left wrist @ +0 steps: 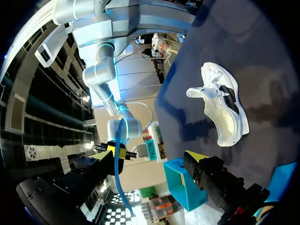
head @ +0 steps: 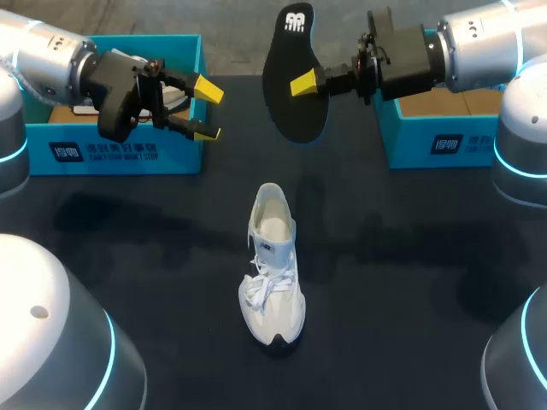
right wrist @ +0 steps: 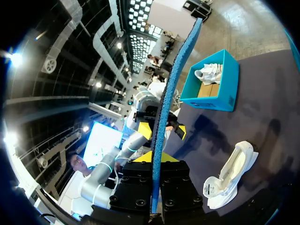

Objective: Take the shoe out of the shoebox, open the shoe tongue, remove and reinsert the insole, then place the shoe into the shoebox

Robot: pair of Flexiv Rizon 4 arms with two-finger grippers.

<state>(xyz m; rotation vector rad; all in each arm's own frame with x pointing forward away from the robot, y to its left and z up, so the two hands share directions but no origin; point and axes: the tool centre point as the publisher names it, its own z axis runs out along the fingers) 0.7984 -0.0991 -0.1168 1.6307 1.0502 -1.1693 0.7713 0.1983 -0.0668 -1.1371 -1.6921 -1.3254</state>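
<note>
Teal shoeboxes (head: 115,152) (head: 436,141) either side, white shoe (head: 272,273) between — right gripper (head: 309,84) pinching insole (head: 286,98)

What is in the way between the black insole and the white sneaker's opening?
Nothing visible. The right gripper holds the flat black insole aloft; the white lace-up sneaker stands alone, opening uncovered; left gripper aside.

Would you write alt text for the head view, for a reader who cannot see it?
The right gripper holds a black insole upright in the air, jaws shut on it; a white shoe stands on the dark table, nearer the camera. The left gripper hangs with jaws open before a blue shoebox; a second shoebox stands at right.
</note>
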